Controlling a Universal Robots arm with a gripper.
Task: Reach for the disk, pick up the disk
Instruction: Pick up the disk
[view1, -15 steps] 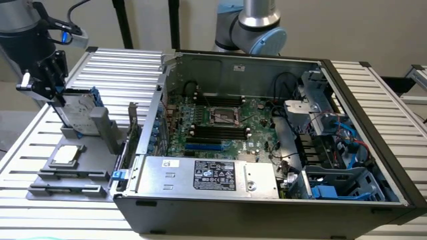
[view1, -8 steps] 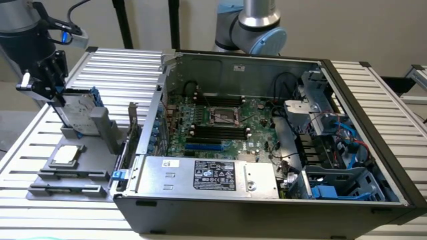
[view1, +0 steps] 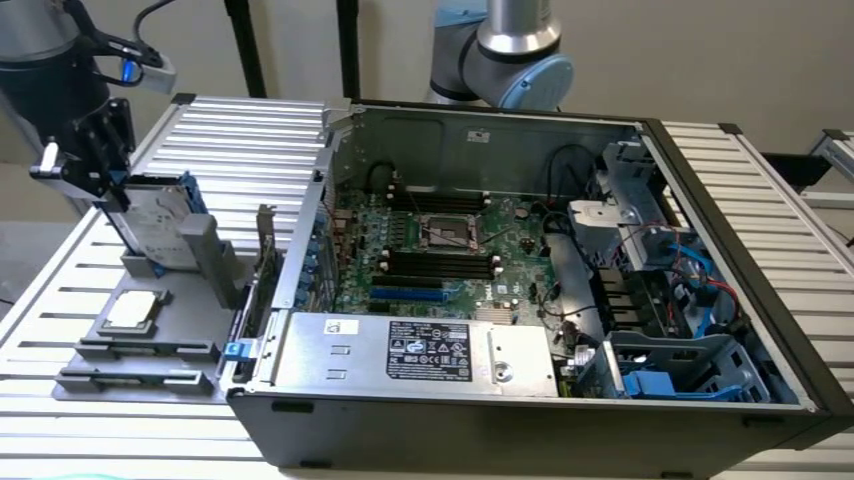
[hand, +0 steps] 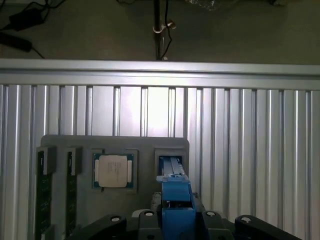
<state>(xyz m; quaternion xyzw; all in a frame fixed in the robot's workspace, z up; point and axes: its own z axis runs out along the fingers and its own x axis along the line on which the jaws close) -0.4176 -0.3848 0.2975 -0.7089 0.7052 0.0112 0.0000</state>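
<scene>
**Robot arm gripping hard drive by its top edge**

The fingers of the gripper are clamping the upper edge of the disk. The disk is standing on edge, leaning slightly, with its lower end in a slot of the grey holder on the slatted tabletop, at the exterior view's left of the open computer case. The hold is looking narrow and is on smooth plastic. A crooked pull is risking the drive jamming in its slot, dragging the holder up, or slipping free onto the chip lying near. The disk is showing a silver-grey metal face with a white label, framed in bright blue. In the wrist view, the disk is presenting its blue edge.
</scene>
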